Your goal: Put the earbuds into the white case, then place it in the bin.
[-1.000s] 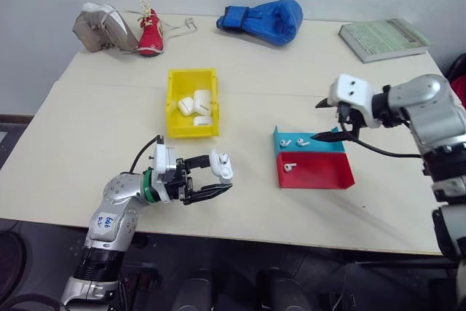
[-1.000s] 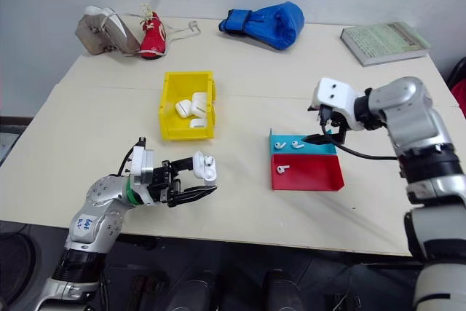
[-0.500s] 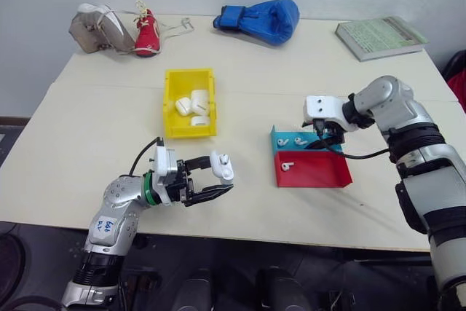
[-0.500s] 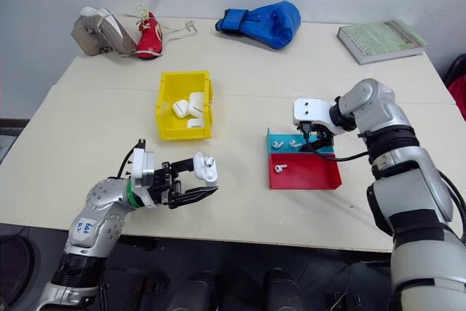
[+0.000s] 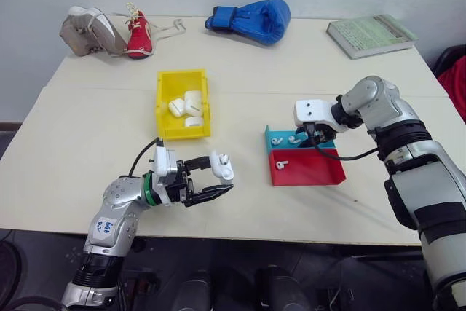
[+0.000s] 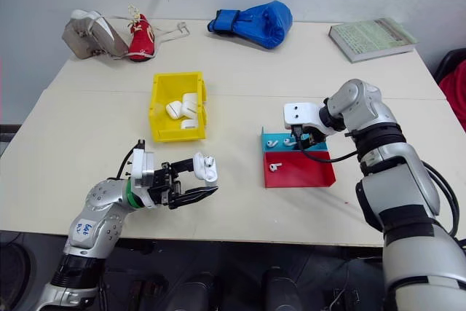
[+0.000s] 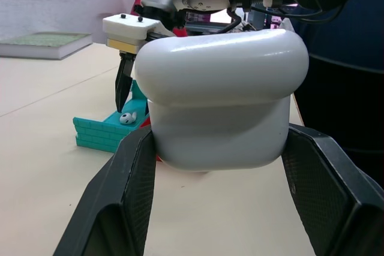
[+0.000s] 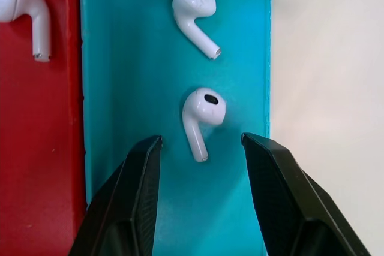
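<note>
Nearest the table's front edge, the left pincer is clamped on the white case, which it carries above the table with its lid end up; the left wrist view shows the case wedged between the two black fingers, its lower part in plain view between them. A small label on the left forearm bears handwritten marks too small to read.

Further in and to the right lie the red tray and, touching its far side, the blue tray. The right pincer hangs over the blue tray, its fingers part-open and holding nothing. In the right wrist view one of the earbuds lies on the blue floor just ahead of the gap between the fingers, untouched; a second earbud lies beyond it in the same tray. A third earbud lies in the red tray; the right wrist view cuts it off at the edge. From the head, the pincer's fingers show below the white wrist housing.

Further back, left of centre, the bin holds three more white cases.

At the table's far side lie a grey shoe, a red shoe, a blue boxing glove and a green book whose cover print is unreadable.
</note>
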You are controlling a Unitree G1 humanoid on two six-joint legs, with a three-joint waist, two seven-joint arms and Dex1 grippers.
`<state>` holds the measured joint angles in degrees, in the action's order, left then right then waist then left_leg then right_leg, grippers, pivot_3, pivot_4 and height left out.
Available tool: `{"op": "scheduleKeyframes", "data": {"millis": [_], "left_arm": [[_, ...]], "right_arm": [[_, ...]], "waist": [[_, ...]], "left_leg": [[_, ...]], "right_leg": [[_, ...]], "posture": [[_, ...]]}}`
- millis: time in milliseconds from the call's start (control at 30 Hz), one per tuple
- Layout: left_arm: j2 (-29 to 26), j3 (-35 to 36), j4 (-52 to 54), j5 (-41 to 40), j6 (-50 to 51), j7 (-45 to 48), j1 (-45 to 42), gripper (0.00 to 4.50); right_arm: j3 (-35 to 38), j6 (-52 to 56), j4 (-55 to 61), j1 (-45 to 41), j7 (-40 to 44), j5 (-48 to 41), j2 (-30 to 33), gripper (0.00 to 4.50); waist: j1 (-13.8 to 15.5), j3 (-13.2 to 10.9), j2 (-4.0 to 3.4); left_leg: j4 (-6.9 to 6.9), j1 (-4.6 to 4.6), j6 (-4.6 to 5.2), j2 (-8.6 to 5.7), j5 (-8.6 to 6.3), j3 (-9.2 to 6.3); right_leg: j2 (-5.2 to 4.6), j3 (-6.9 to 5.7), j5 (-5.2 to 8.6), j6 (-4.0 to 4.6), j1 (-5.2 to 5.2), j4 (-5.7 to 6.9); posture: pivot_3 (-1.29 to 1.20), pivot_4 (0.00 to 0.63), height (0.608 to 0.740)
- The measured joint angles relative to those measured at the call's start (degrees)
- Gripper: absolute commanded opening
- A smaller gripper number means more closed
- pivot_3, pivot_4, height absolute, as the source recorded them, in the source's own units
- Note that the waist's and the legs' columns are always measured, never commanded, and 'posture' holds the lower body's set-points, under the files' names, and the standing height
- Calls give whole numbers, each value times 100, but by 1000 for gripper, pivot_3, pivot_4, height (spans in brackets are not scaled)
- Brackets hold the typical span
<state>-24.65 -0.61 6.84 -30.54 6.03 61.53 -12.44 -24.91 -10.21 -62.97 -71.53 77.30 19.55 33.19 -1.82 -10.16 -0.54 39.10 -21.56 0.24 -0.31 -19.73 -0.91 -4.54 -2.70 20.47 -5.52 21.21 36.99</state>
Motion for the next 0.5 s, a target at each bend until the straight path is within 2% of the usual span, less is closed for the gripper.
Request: {"op": "scheduleKeyframes", "data": {"millis": [500], "left_arm": [[-11,1,35,0,18,-38,-1,2727]], "right_arm": [[28,-111,-268,-156,-78,135,-201,2144]], "waist": [[4,0,0]], "left_leg": [[2,1,0,0,0,-1]], "right_leg": [[-1,1,0,0,-1,3]], "posture": [[0,150,740]]}}
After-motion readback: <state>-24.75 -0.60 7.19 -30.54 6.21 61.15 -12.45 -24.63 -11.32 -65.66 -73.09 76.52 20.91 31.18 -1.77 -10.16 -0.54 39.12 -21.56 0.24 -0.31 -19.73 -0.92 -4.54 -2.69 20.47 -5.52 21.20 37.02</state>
